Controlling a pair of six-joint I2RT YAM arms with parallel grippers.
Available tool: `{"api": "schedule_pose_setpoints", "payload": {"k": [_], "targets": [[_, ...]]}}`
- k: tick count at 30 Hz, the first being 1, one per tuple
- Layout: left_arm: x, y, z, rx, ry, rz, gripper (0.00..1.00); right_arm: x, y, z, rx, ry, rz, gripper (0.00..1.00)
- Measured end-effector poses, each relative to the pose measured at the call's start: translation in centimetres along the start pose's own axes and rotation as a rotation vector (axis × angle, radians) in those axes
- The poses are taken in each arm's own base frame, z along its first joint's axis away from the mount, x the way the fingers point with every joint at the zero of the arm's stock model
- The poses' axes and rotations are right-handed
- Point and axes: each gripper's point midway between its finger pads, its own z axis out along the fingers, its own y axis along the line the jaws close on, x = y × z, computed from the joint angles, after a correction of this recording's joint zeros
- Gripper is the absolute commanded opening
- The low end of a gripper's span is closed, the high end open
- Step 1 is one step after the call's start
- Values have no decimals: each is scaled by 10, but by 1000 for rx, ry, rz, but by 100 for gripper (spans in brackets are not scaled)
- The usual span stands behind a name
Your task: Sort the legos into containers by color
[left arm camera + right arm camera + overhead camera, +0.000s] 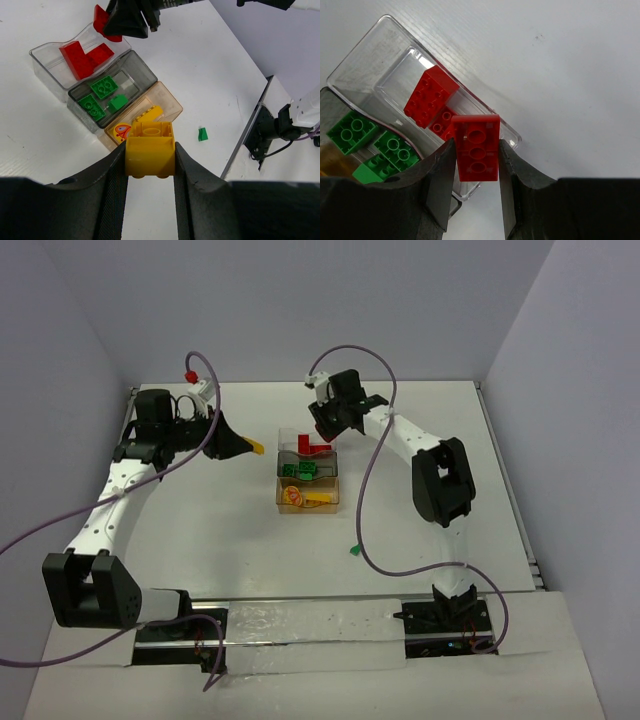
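Note:
Three containers stand in a row mid-table: clear (290, 437), smoky grey (282, 469) and amber (340, 502). My left gripper (149, 152) is shut on a yellow lego (149, 156), held left of the row, short of the amber container (170, 102), which holds a yellow brick (150, 114) and a printed piece. Over the clear container's (380, 40) edge, my right gripper (476, 146) is shut on a flat red lego (477, 147). Red bricks (431, 96) lie inside it. Green bricks (352, 131) fill the grey container (137, 67).
One small green lego (355, 550) lies loose on the white table, right of and nearer than the containers, also seen from the left wrist (202, 134). The table's front edge and a black mount (265, 132) are beyond it. Walls close in the back and sides.

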Motion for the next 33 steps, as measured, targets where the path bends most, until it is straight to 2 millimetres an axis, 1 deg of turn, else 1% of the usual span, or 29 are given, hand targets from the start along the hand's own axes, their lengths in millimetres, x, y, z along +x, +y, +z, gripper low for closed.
{"api": "schedule_pose_setpoints", "payload": {"k": [1, 2, 4, 6, 8, 9, 13, 15, 17, 19, 22, 24, 26, 28, 30, 31, 33], "targets": [[0, 1, 0, -4, -1, -2, 0, 1, 1, 2, -2, 4, -1, 26], [-1, 2, 0, -7, -2, -2, 0, 3, 1, 3, -3, 9, -3, 36], [0, 3, 1, -11, -1, -5, 0, 5, 2, 5, -5, 15, -7, 64], [1, 5, 2, -15, 2, -9, 0, 6, 2, 5, -7, 18, -13, 82], [2, 7, 3, -17, 5, -14, 0, 6, 4, 5, -9, 18, -21, 97], [2, 7, 4, -18, 6, -15, 0, 6, 5, 5, -8, 19, -23, 100], [2, 10, 5, -21, 8, -18, 0, 5, 12, 4, -22, 19, -29, 100], [1, 11, 6, -20, 1, -11, 0, 2, 19, -2, -38, 12, -18, 100], [-3, 11, 7, -21, -11, 2, 0, -8, 24, -16, -53, -14, 1, 100], [-4, 12, 10, -33, -17, 15, 0, -27, 27, -41, -63, -65, 26, 100], [1, 13, 26, -55, 6, 36, 0, -67, 28, -93, -71, -189, 62, 100], [13, 10, 44, -56, 49, 43, 1, -89, 21, -134, -65, -278, 82, 100], [28, 7, 65, -59, 103, 53, 2, -99, 5, -174, -37, -349, 106, 100], [44, 3, 85, -56, 166, 70, 1, -97, -17, -207, 13, -393, 129, 100], [57, -1, 104, -52, 222, 90, 0, -78, -39, -229, 71, -395, 163, 100], [63, -2, 113, -51, 247, 99, 0, -66, -48, -236, 98, -385, 181, 100], [72, -4, 128, -51, 291, 119, 0, -41, -59, -240, 130, -347, 213, 100]]}}
